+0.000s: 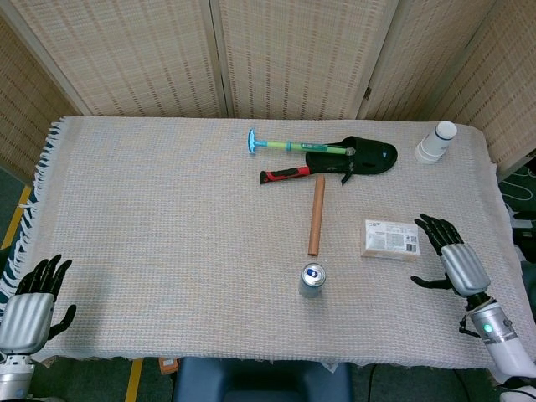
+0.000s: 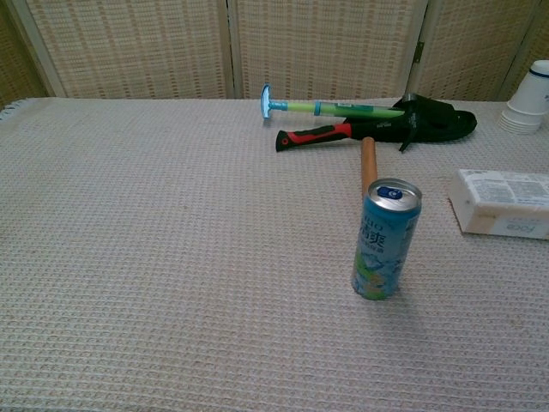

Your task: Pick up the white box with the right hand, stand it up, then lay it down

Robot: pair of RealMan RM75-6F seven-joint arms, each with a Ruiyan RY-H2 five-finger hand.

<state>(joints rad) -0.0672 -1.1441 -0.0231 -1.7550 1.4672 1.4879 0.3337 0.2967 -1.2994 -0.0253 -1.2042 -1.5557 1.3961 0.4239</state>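
Box (image 1: 390, 239) flat at right of frame, my right hand (image 1: 448, 261) just beside it, fingers spread, holding nothing; careless reach could shove it toward the can (image 1: 311, 279)

Even, bright indoor light, soft faint shadows, no glare; both views sharp.

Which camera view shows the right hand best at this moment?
The head view: the right hand shows whole there, fingers spread, just right of the white box, not touching it. The chest view shows none of it.
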